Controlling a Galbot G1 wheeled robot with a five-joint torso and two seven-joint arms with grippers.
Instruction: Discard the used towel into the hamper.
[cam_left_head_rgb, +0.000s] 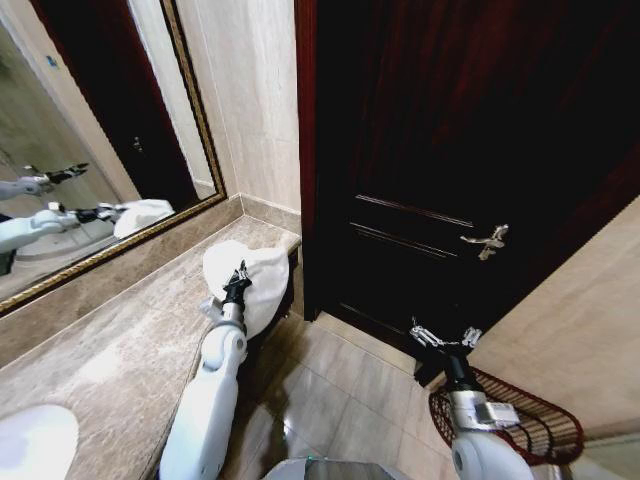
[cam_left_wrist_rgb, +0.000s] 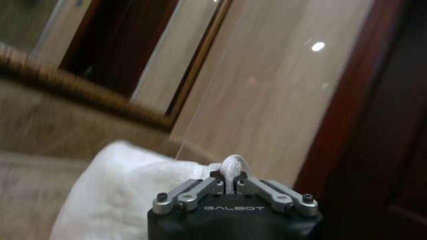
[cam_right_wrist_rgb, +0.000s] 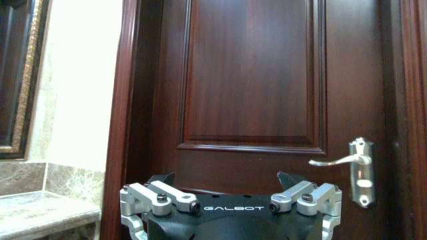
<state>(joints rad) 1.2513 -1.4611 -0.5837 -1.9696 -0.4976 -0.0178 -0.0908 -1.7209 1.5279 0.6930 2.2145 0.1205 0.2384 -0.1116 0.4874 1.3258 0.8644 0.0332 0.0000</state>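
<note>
Left gripper (cam_left_head_rgb: 239, 274) at the marble tabletop (cam_left_head_rgb: 110, 350) corner, jaws pinching the white fluffy towel (cam_left_head_rgb: 262, 280). Right gripper (cam_left_head_rgb: 444, 337), jaws spread, above open tiled floor (cam_left_head_rgb: 340, 390) beside the wire hamper (cam_left_head_rgb: 545, 430).

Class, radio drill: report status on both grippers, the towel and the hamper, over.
Left gripper shut on towel at the counter end. Right gripper open, idle beside the hamper. Hamper on the floor by the door, path unobstructed.

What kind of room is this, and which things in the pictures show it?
Most likely a bathroom. A framed mirror hangs above a marble counter, a white towel pinched by the left gripper lies at its end, and a wire hamper stands on the tiled floor beside a dark wooden door.
</note>
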